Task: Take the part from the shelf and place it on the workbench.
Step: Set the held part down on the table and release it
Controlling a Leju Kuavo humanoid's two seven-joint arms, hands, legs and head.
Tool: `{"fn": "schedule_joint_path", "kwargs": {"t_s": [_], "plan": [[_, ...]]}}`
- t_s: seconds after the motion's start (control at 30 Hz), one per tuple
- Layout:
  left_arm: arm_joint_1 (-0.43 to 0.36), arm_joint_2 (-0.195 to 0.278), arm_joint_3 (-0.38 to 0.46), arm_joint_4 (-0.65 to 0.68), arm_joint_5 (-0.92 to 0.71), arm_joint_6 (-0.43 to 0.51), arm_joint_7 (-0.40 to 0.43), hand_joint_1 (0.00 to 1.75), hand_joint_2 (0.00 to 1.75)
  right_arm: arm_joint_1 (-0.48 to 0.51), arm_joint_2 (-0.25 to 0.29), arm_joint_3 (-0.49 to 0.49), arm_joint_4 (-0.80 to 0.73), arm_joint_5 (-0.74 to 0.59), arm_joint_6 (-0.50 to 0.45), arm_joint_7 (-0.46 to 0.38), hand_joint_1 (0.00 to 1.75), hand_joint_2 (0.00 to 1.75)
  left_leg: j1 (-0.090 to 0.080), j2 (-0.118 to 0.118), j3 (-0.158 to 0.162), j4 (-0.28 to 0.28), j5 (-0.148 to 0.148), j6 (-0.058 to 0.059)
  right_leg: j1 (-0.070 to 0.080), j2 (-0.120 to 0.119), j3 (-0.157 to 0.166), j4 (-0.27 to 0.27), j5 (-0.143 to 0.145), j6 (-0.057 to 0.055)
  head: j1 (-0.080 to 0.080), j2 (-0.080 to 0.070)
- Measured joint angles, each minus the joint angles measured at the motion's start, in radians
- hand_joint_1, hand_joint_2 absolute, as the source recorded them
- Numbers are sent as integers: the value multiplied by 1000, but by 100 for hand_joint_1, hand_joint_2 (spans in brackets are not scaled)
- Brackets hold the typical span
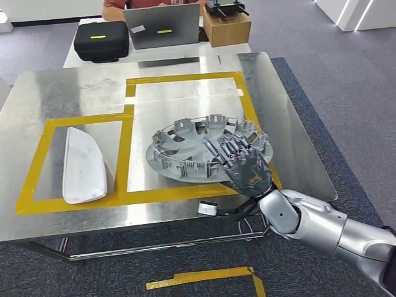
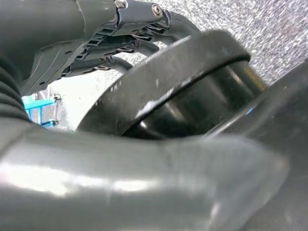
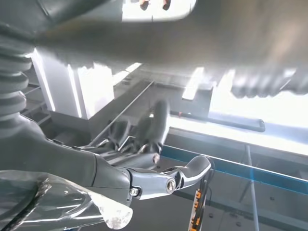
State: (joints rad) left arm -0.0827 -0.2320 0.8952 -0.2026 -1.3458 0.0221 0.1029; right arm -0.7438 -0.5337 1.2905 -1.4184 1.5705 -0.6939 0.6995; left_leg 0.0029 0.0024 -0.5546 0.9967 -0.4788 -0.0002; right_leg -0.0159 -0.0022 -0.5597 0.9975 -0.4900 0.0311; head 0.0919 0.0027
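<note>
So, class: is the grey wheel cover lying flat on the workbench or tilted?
Tilted. The wheel cover has its far-left rim on the workbench, while the right hand grips its near-right edge, which looks raised.

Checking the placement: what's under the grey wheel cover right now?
The wheel cover lies on the steel workbench inside the yellow tape outline. The right hand covers its near edge.

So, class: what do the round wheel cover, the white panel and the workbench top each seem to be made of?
Wheel cover: probably moulded plastic, matt grey, with thin ribs and cut-outs. White panel: likely plastic, smooth and faintly scuffed. Workbench top: metal sheet, brushed and reflective, marked with yellow tape.
</note>
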Motion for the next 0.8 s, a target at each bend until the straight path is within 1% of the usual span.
{"fn": "schedule_joint_path", "kwargs": {"t_s": [0.1, 0.23, 0.5, 0.8], "plan": [[-5, 1, 0, 0, 4, 0, -1, 0, 175, 0, 0, 0, 2, 0, 0, 0, 0, 0, 0, 0, 0, 0, 0, 0, 0, 0, 0, 0, 0, 0, 0, 0], [-11, 2, 0, 0, 8, -1, -3, 0, 0, 0, 0, 0, 5, 0, 0, 0, 0, 0, 0, 0, 0, 0, 0, 0, 0, 0, 0, 0, 0, 0, 0, 0], [-3, 1, 0, 0, 8, -2, -8, 0, 0, 12, -2, -13, 5, 0, 0, -2, 0, 0, 0, 0, 0, 1, 0, 0, 0, 0, 0, 0, 0, 0, 0, 0], [1, 1, 0, 0, 8, -2, -9, 0, 0, 41, -15, -85, -8, 0, 0, -11, 0, 0, 0, 0, 0, 1, 0, 0, 0, 0, 0, 0, 0, 0, 0, 0]]}}
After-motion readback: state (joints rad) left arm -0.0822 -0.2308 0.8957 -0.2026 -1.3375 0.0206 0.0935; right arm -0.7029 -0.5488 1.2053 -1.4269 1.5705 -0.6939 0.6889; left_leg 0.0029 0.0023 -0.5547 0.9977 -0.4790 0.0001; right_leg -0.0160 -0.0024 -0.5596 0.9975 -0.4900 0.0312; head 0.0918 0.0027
